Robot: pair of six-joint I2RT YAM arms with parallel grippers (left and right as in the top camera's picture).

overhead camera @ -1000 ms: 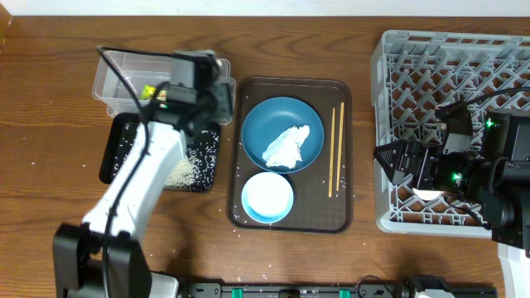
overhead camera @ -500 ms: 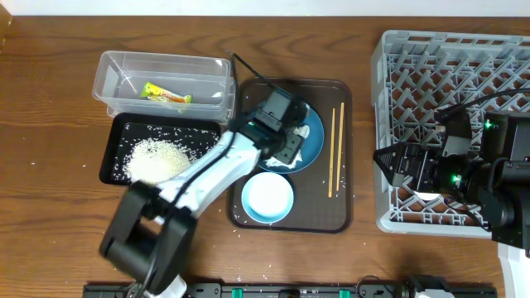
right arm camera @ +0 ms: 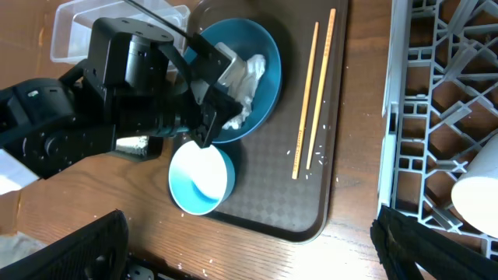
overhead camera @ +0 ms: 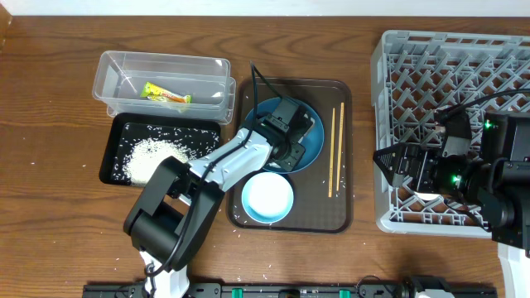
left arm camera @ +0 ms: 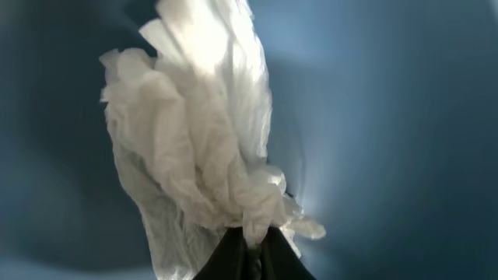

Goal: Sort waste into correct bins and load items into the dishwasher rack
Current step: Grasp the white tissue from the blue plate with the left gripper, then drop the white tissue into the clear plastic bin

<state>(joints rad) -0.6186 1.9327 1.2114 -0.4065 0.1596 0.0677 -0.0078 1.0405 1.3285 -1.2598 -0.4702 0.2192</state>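
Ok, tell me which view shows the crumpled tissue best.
Left wrist: the crumpled tissue fills the frame, folds sharp, against the blue dish. Right wrist shows a good part of it beside the left arm; overhead, that arm hides nearly all of it.

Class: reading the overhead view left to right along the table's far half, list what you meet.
Clear plastic rectangular tub → round dark blue dish → thin wooden chopsticks → square grey lattice crate
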